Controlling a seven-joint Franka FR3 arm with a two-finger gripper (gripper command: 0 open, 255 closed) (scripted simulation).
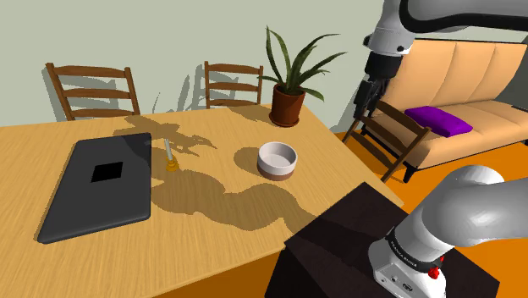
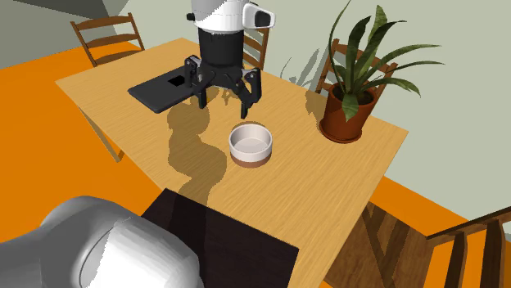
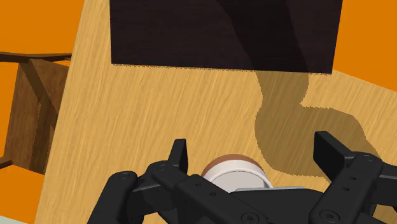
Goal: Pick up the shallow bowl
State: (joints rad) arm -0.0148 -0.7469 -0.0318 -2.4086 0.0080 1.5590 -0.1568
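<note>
Dark slab [image 1: 97, 186]: lies flat at the shoulder view's left end of the wooden table [image 1: 101, 262].
Bowl [image 1: 277, 159]: white with a brown foot, upright on the table, 3 o'clock from the slab and well apart from it.
Plant pot [image 1: 288, 103]: 12 o'clock from the bowl, near it.
Gripper [image 1: 367, 100]: raised above the table, 1 o'clock from the bowl and apart from it.
Fingers [image 3: 179, 156]: spread wide and clasping nothing. In the wrist view the bowl sits between them, untouched.

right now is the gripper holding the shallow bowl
No, the gripper hangs open above the table, while the shallow bowl sits on the wood, apart from its fingers.
</note>
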